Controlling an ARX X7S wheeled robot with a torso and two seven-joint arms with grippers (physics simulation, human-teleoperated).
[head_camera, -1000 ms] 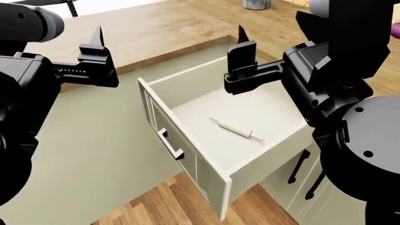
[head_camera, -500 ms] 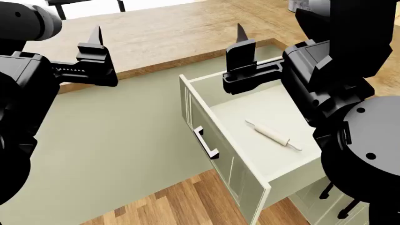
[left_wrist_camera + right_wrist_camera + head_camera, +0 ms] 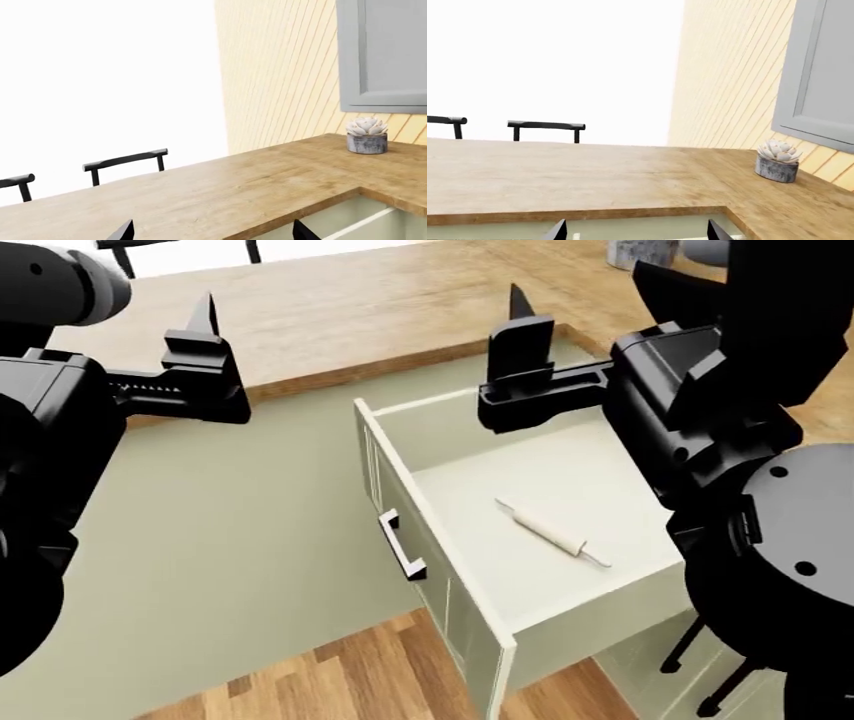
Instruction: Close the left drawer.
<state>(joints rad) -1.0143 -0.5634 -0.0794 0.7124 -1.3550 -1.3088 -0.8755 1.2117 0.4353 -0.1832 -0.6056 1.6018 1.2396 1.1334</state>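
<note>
The left drawer (image 3: 461,585) stands pulled out, a pale cream-green box with a short dark bar handle (image 3: 403,546) on its front. A cream rolling pin (image 3: 545,530) lies inside it. My left gripper (image 3: 207,315) is open and empty, held above the wooden counter's edge, left of the drawer and apart from it. My right gripper (image 3: 517,302) is open and empty, above the drawer's back edge. In the left wrist view the left gripper (image 3: 213,235) shows two tips wide apart. In the right wrist view the right gripper (image 3: 637,234) shows the same.
A wooden countertop (image 3: 347,310) runs behind the drawer. A potted succulent (image 3: 366,135) stands on it under a grey wall cabinet (image 3: 387,55). Black chairs (image 3: 546,126) stand beyond the counter. Cabinet doors with long black handles (image 3: 687,645) sit below the drawer, above wood flooring (image 3: 360,670).
The view has swung: the drawer slid right in the picture, then partly back left. It is still open. Both grippers keep their places in the view and stay open.
</note>
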